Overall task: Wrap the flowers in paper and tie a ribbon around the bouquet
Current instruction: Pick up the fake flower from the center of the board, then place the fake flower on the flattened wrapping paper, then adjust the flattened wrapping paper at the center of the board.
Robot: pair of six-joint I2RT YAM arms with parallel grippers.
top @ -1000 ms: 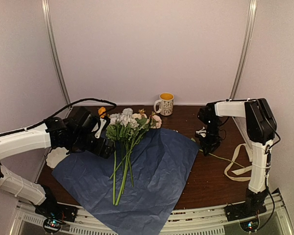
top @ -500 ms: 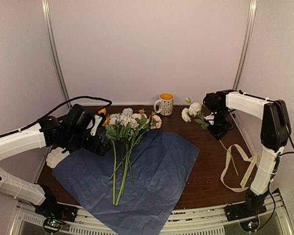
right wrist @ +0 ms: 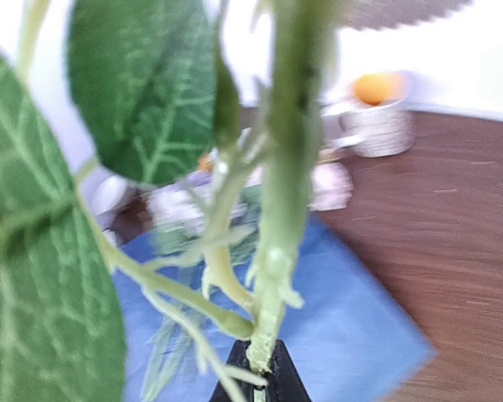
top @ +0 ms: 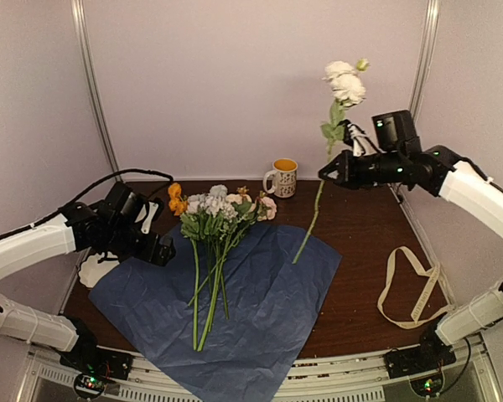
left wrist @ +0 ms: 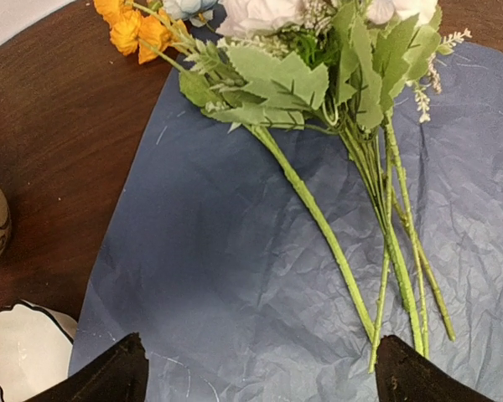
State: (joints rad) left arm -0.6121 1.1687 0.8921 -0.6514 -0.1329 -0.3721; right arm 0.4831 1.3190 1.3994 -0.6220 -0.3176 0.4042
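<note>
The flowers lie in a bunch on the blue paper, heads toward the back and green stems pointing to the near edge. My left gripper hovers open at the paper's left edge, beside the bunch, and its fingertips are empty. My right gripper is raised at the back right and is shut on the stem of one white flower. That stem's lower end hangs over the paper's right corner. The cream ribbon lies looped on the table at the right.
A patterned mug with a yellow inside stands at the back centre of the brown table. A white scalloped dish sits at the left beside the paper, under my left arm. Grey walls close in the sides and back.
My right gripper closed on the white flower at the table's right side and lifted it high, swinging toward the centre. The left arm drew back slightly to the left, still open.
</note>
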